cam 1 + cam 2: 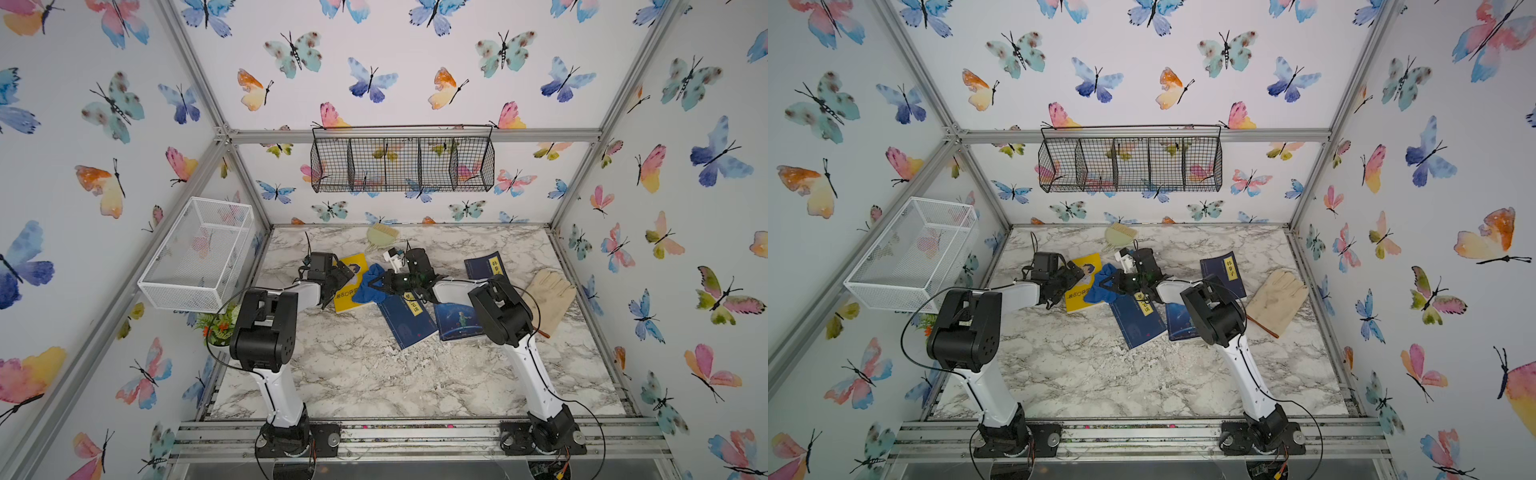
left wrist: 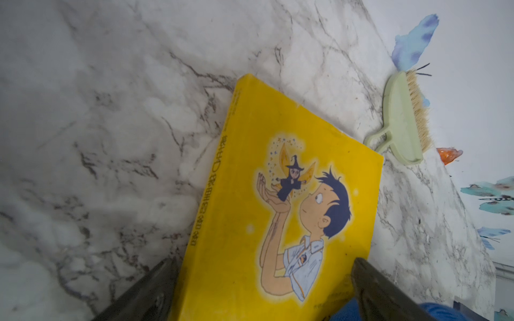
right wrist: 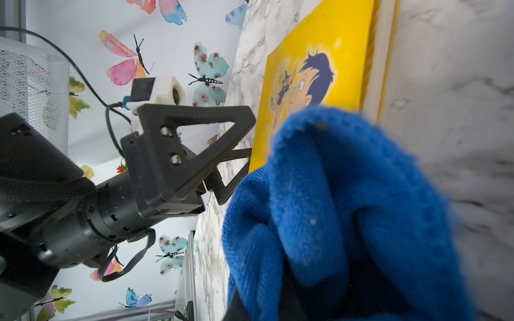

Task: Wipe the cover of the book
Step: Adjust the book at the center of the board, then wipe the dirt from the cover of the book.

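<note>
Left fingers wide, straddling yellow book; right fingers clamp blue cloth over its cover. Risk: book skids on desk under wiping drag.

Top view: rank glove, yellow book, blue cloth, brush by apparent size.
1. glove
2. yellow book, partly covered
3. blue cloth
4. brush
</note>
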`<state>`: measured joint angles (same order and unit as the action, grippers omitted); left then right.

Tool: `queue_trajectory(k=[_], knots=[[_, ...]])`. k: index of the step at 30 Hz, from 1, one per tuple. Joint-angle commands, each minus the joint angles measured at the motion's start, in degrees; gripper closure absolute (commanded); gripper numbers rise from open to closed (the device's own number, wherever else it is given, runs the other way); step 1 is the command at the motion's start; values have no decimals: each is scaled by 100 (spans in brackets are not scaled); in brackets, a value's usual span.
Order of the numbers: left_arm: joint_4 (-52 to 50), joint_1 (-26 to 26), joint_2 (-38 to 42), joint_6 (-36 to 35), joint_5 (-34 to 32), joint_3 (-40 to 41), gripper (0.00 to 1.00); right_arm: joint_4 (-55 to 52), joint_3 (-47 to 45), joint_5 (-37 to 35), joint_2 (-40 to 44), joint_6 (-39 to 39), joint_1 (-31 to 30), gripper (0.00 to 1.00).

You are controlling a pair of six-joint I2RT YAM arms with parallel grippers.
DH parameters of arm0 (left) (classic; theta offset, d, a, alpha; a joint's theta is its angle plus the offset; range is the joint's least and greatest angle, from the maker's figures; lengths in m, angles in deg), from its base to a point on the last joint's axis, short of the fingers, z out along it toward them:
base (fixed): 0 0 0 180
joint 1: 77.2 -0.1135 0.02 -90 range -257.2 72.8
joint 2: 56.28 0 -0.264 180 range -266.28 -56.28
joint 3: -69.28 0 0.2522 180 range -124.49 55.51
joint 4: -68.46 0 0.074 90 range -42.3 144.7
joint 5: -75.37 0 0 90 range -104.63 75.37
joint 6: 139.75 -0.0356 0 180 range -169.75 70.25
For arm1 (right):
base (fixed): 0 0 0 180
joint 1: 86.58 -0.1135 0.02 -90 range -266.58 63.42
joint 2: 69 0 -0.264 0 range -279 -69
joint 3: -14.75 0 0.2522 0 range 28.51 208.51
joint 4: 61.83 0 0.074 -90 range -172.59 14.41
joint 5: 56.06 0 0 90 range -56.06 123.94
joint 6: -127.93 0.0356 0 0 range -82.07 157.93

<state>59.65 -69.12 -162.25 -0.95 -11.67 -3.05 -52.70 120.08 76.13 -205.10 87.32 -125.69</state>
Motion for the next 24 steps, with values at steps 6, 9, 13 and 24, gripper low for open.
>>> queue_trajectory(k=[6,9,13,24], knots=[[-1257,57,442,-164,-299,512,1,-1221,-61,-1365,1351,-1458,-61,99],[-1303,45,465,-122,-414,522,10,-1220,56,-1420,1403,-1484,-113,99],[-1362,57,463,-116,-481,508,34,-1369,519,-1322,937,-1440,-342,99],[-1481,75,262,-124,-515,776,55,-1223,1578,-1442,-752,-955,-530,99]])
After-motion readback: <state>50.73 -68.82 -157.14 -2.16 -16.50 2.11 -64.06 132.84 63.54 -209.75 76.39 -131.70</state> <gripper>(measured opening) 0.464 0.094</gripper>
